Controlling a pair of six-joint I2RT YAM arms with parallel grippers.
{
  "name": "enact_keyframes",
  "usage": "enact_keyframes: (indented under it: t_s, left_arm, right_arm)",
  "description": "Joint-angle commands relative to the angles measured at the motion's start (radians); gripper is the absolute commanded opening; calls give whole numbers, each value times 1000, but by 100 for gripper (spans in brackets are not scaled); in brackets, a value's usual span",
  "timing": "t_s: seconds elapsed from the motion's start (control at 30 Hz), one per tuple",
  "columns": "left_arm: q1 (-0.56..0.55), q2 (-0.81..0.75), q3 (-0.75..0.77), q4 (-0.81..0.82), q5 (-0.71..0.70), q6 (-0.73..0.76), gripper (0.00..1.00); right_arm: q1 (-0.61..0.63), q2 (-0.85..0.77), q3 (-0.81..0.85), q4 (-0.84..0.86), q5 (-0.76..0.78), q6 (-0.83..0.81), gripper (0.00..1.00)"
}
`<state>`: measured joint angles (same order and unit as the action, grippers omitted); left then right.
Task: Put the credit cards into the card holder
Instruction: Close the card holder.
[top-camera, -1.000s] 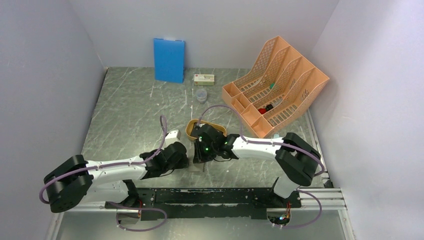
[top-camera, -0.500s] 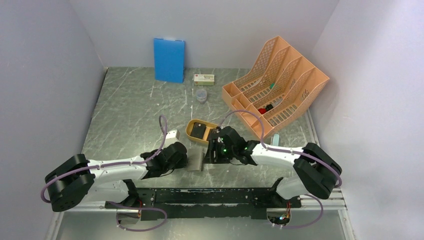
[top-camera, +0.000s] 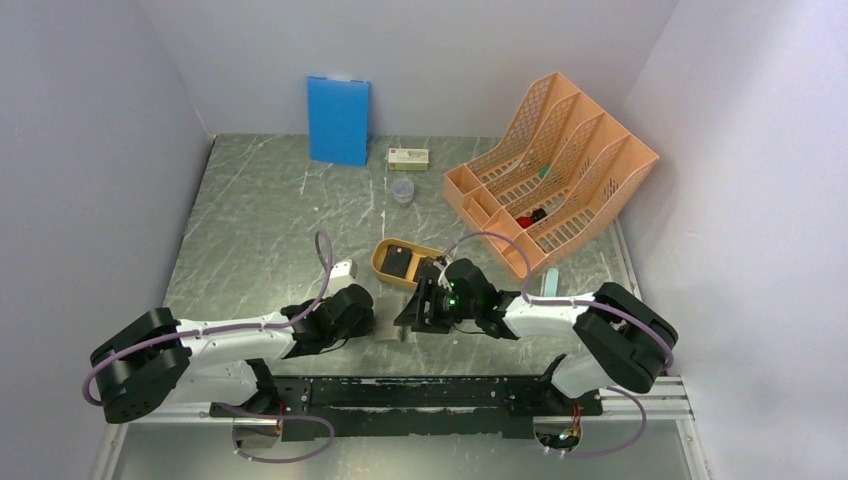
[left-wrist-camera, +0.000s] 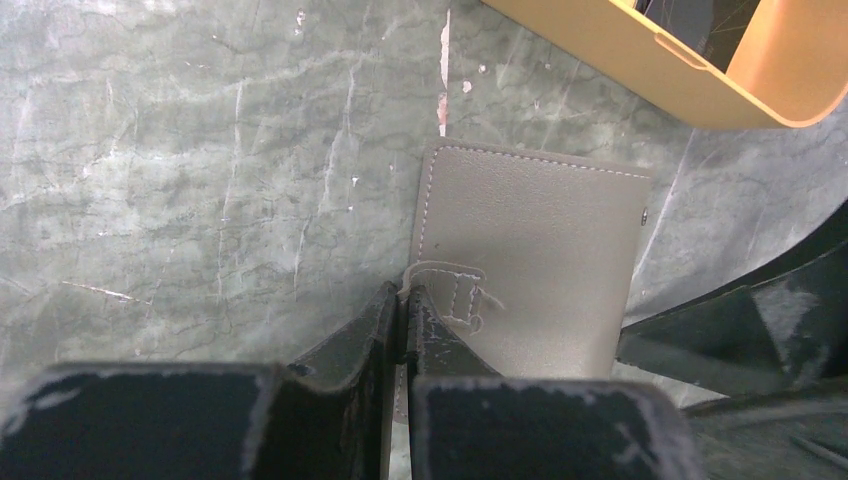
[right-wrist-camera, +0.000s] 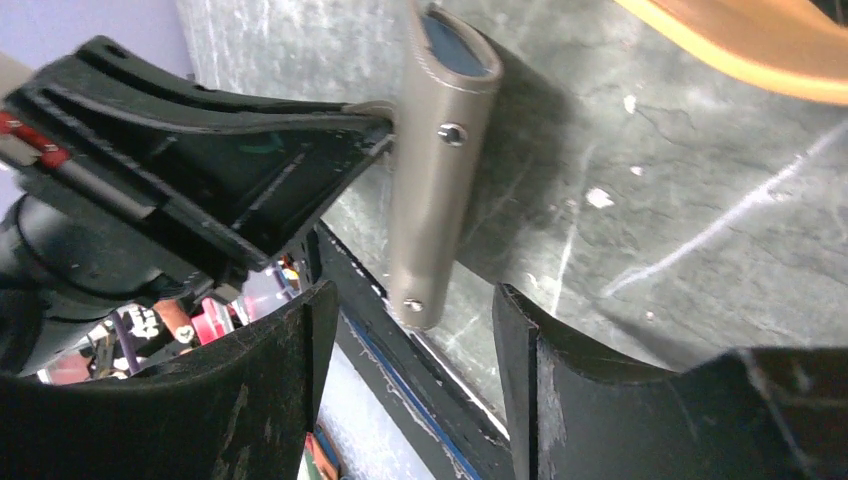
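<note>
left gripper (left-wrist-camera: 403, 312) clenched on card holder (left-wrist-camera: 535, 250) strap tab | right gripper (right-wrist-camera: 410, 300) released, jaws spread, just beside the holder's snap-stud edge

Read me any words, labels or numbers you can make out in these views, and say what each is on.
No text reads clearly.
On the small white box at the back: red and green print, too small to read.
On the grey folding card holder: no lettering visible.
On the flat blue rectangular board: blank face.
</note>
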<state>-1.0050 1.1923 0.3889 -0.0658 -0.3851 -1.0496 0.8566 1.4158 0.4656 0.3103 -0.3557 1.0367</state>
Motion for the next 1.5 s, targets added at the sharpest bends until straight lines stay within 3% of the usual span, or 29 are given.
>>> enact_keyframes:
  t_s: [0.0,0.33,0.77,1.1,1.2,1.27,1.33,1.47]
  left_arm:
    - [8,38,-48,-72,-6,-5,8]
    - [7,56,-38,-71,9,-15,8]
    - [7,64,-40,-50,33,-21,7]
    - [7,51,-59,-37,48,-27,7]
    - [8,40,-63,-46,48,-27,7]
    - [8,26,-61,-55,46,-19,8]
    - [8,-2,-58,-77,41,-17,8]
    - [7,-130,-9,-198,7,-14,25]
  right_arm:
    - [-3,44,-41,124,-26,102,61]
    - [30,129,-60,210,-32,178,59]
    - [73,209,-13,234,5,222,47]
    - [97,216,10,239,39,208,29]
    - [102,202,20,227,56,186,17]
    - [106,182,32,204,65,159,4]
    - [123,128,52,145,109,111,0]
    - [154,0,163,-72,200,-53,0]
